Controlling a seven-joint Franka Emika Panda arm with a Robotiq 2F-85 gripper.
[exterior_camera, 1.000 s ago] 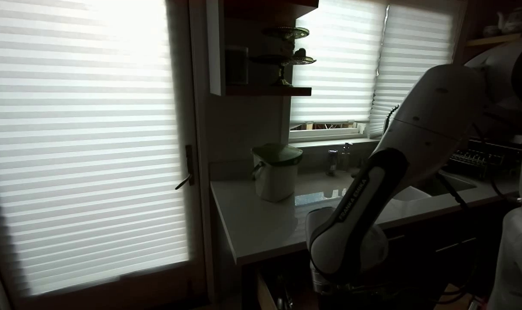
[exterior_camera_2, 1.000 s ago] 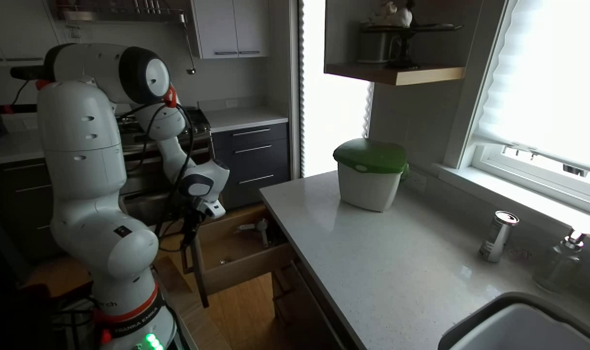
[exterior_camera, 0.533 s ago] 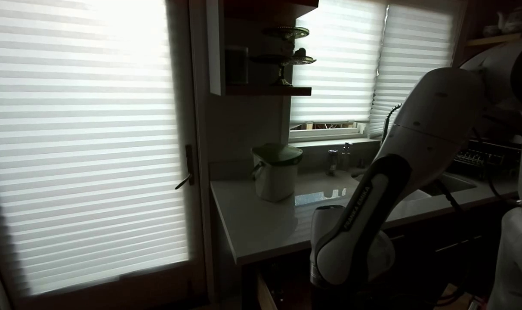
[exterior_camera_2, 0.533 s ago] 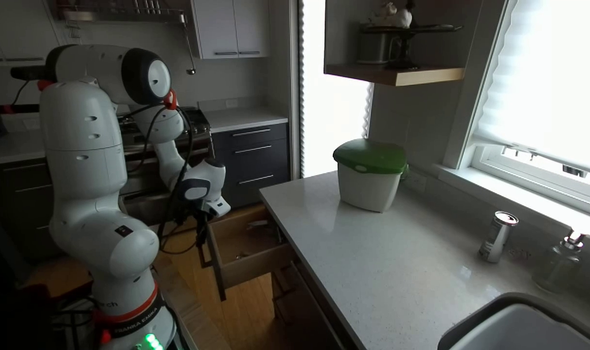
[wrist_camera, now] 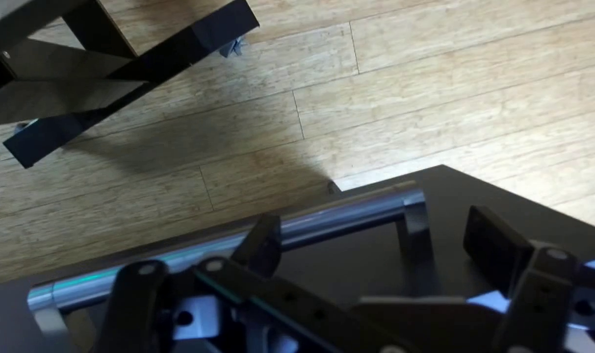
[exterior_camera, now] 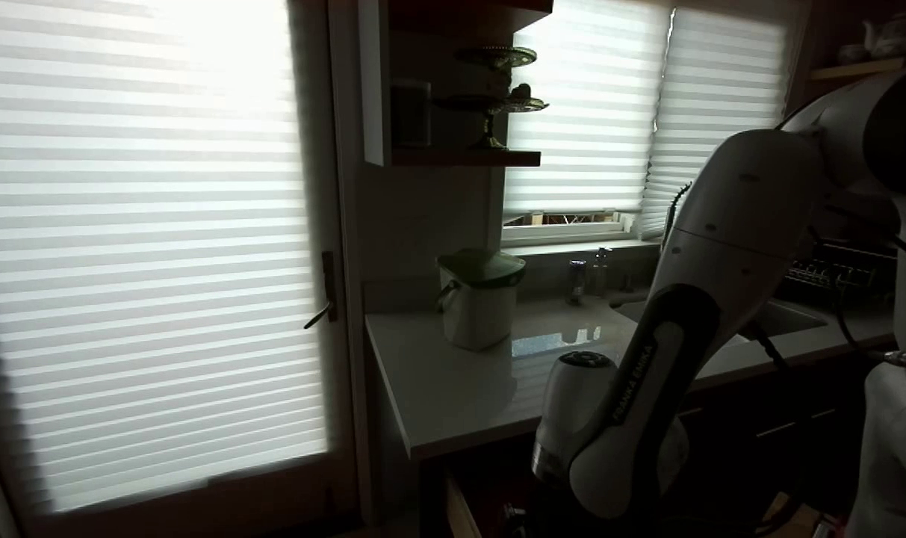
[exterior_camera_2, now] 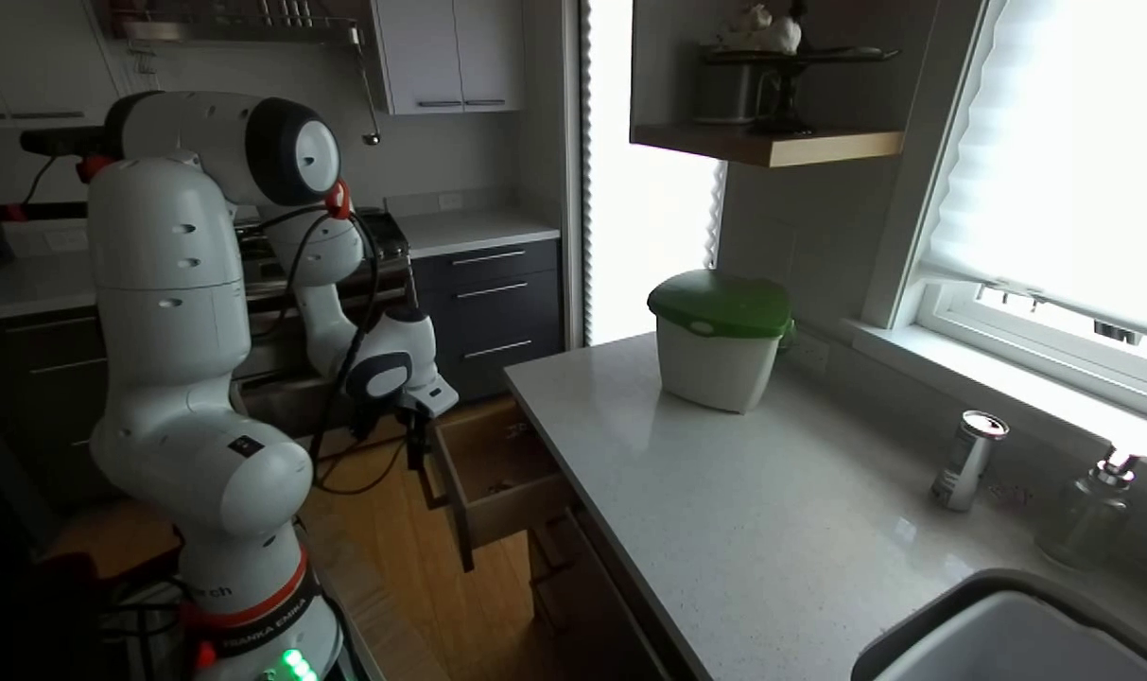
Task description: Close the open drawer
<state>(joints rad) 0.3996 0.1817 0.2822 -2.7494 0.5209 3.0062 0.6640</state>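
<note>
Wrist view, going left to right: we've got a dark stand (wrist_camera: 169, 60) down on the floorboards (wrist_camera: 400, 98), then a shiny bar handle (wrist_camera: 341, 219) slanting across the dark front of the drawer (wrist_camera: 356, 267). Our claw (wrist_camera: 378, 242) is spread really wide and hasn't got hold of anything that we can see. The finger (wrist_camera: 263, 245) on the left of that view overlaps the bar, its partner sits out past the bar's right end. Whether either one is touching, we honestly can't tell.

In an exterior view, left side, we've got the white arm (exterior_camera_2: 171, 284) bent over with the claw hanging right by the drawer's front. Next along is the drawer itself, sticking partway out from under the end of the pale counter (exterior_camera_2: 753, 530); we see tan walls and some small stuff (exterior_camera_2: 501, 486) inside that's too dim to name. Carry on right and we hit a white bin (exterior_camera_2: 710, 364) with a green lid (exterior_camera_2: 720, 301) up on the counter, then a can (exterior_camera_2: 970, 461), a grey-rimmed basin (exterior_camera_2: 913, 632) down at the bottom edge, and then a clear pump bottle (exterior_camera_2: 1088, 515).
</note>
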